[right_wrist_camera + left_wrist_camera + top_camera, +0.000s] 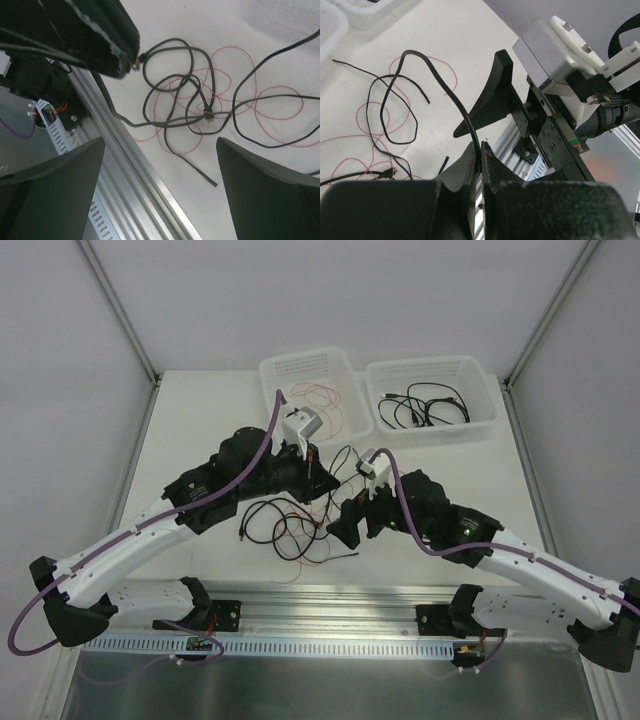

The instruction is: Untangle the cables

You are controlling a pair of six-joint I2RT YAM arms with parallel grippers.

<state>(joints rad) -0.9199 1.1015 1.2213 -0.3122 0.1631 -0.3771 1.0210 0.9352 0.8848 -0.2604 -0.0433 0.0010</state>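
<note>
A tangle of black cables and fine red wires (290, 525) lies on the white table between the arms. My left gripper (316, 478) is shut on one black cable (451, 95), which rises out of the pinched fingertips (481, 152) and loops down to the table. My right gripper (342, 530) is open and empty just right of the tangle. In the right wrist view the gripper (160, 145) hovers above the knot of black cable with a small plug (210, 117) and red loops (235, 75). A loose black cable end (200, 172) lies between the fingers.
Two white baskets stand at the back: the left one (282, 368) holds red wires, the right one (480, 420) holds black cables. An aluminium rail (330, 595) runs along the table's near edge. The right arm's finger (492, 92) shows close in the left wrist view.
</note>
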